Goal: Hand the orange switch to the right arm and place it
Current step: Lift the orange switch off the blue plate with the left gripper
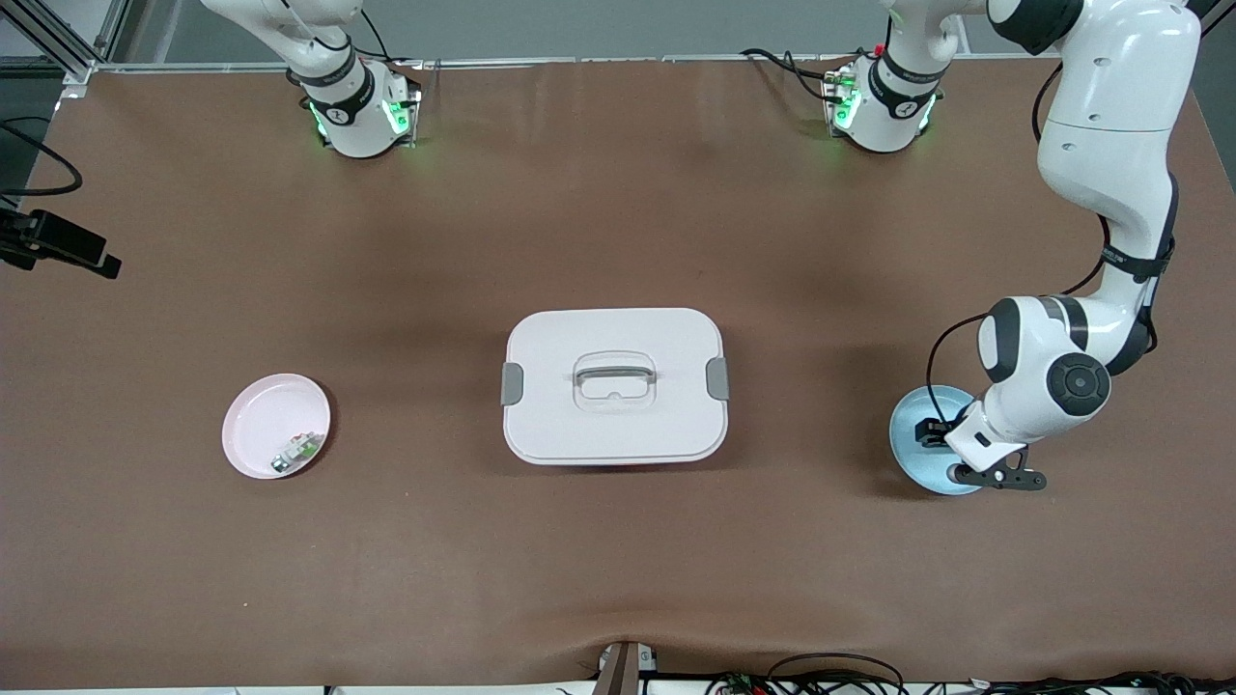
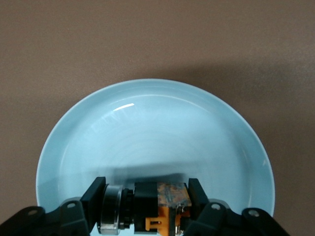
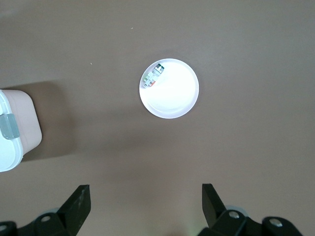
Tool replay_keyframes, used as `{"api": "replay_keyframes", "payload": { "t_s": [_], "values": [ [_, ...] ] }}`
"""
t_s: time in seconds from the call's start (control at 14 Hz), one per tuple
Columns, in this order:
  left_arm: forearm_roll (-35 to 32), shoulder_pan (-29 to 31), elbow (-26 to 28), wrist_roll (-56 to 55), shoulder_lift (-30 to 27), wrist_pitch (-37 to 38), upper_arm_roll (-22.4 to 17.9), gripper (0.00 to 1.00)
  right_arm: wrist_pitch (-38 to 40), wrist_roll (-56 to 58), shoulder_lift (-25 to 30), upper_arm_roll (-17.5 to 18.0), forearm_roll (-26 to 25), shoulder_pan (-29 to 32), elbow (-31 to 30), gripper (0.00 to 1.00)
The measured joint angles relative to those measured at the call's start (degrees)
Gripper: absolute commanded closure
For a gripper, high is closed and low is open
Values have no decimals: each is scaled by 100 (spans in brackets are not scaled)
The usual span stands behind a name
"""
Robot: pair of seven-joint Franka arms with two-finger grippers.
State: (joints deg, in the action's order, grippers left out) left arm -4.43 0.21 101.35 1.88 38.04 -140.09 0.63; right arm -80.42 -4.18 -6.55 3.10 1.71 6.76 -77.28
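Left end effector [image 2: 146, 204] is clamped on the orange switch [image 2: 160, 206] down in the blue dish [image 2: 162, 123] at the left arm's end of the table [image 1: 618, 241], ready to lift for handover, while right end effector [image 3: 146, 206] waits wide open and empty above the pink dish [image 3: 170, 96].

The left arm reaches from its base down toward the front camera at its own end of the surface, elbow high and wrist bent low. Its left claw [image 2: 146, 209] sits down inside the light blue plate [image 2: 147, 128], fingers [image 2: 93, 196] drawn in and clamped on the orange switch [image 2: 160, 206], one on each end of it. The right arm waits, folded up near its base. The right claw [image 3: 146, 201] hangs high over the surface with its two fingers [image 3: 78, 201] spread wide and nothing between them.
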Motion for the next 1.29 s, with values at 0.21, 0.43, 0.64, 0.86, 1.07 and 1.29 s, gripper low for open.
{"api": "replay_keyframes", "payload": {
  "t_s": [0.21, 0.43, 0.64, 0.86, 1.07, 1.29],
  "values": [
    [0, -22, -17, -543, -9, -21, 12, 87, 0, 0, 0, 0, 0, 0, 0, 0],
    [3, -23, -72, -1184, -134, 34, 39, 87, 0, 0, 0, 0, 0, 0, 0, 0],
    [190, -15, -137, -1915, -475, 406, 118, 87, 0, 0, 0, 0, 0, 0, 0, 0],
    [949, -23, -409, -2756, -851, 944, 143, 88, 0, 0, 0, -1, 0, 0, 0, 0],
    [1153, -43, -1034, -3716, -972, 1780, 162, 88, 0, 0, 0, -8, 0, 2, 0, 0],
    [1601, -54, -1629, -4408, -1097, 2441, 237, 89, 0, 0, 0, -34, 0, 5, 0, 0]
  ]
}}
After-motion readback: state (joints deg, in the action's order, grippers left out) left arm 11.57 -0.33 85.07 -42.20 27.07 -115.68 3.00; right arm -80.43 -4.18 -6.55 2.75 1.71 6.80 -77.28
